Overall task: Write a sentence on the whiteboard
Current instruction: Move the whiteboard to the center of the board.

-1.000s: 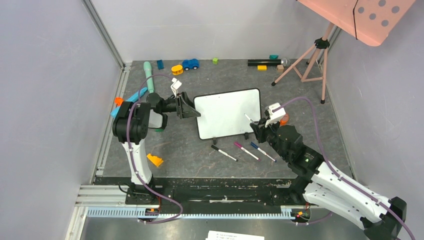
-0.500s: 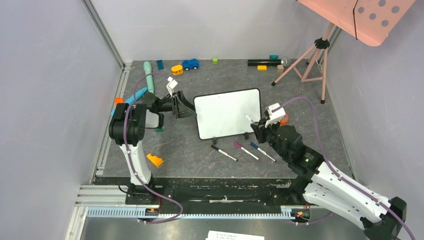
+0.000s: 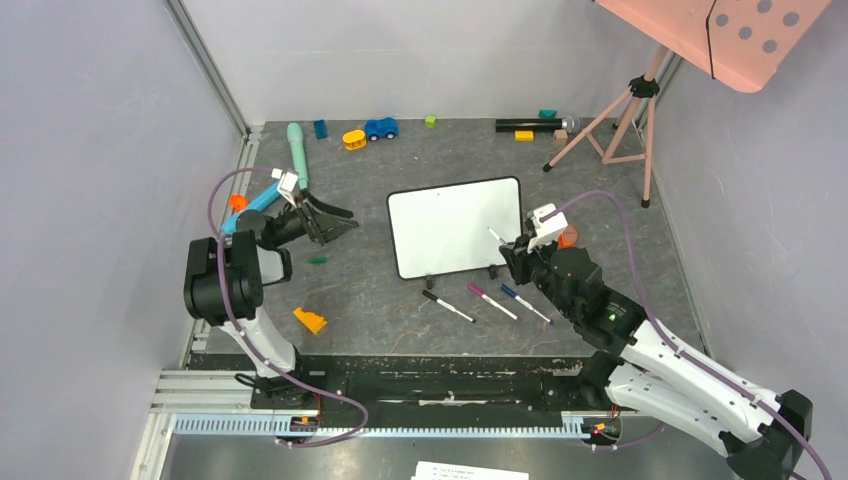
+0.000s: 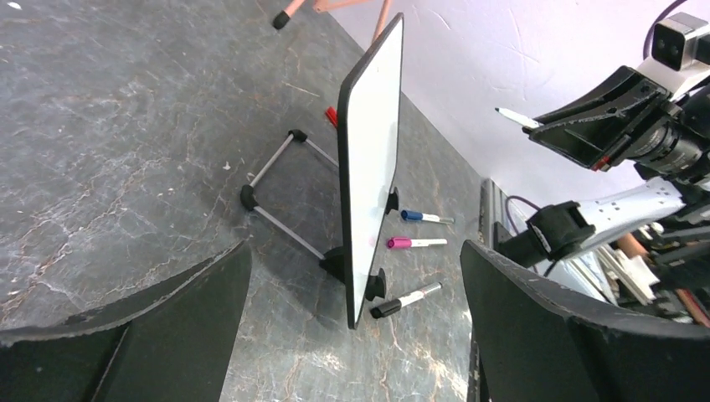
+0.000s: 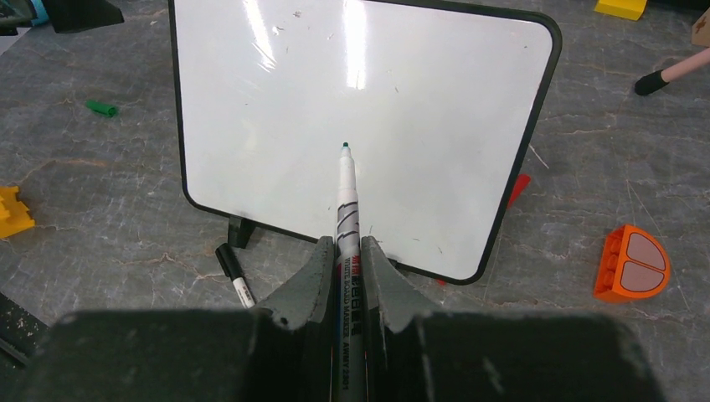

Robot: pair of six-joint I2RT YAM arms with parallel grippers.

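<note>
Top external: the whiteboard [image 3: 455,228] stands propped on its feet mid-table, just behind three loose markers [image 3: 493,301]. Well to its left, the left gripper [image 3: 335,218] has its jaws spread wide and holds nothing. The right gripper [image 3: 512,250] is at the board's lower right corner.

Left wrist: the board is seen edge-on between the spread fingers [image 4: 184,318], well apart from them.

Right wrist: the fingers are pressed together, pinching a green-tipped marker [image 5: 346,201]. Its tip points at the plain white face; whether it touches cannot be told.

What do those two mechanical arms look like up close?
The left arm and right arm have black joints and white links; the right's carry rows of small dots. A purple cable loops along each. The left tool and right tool are black and two-fingered.
</note>
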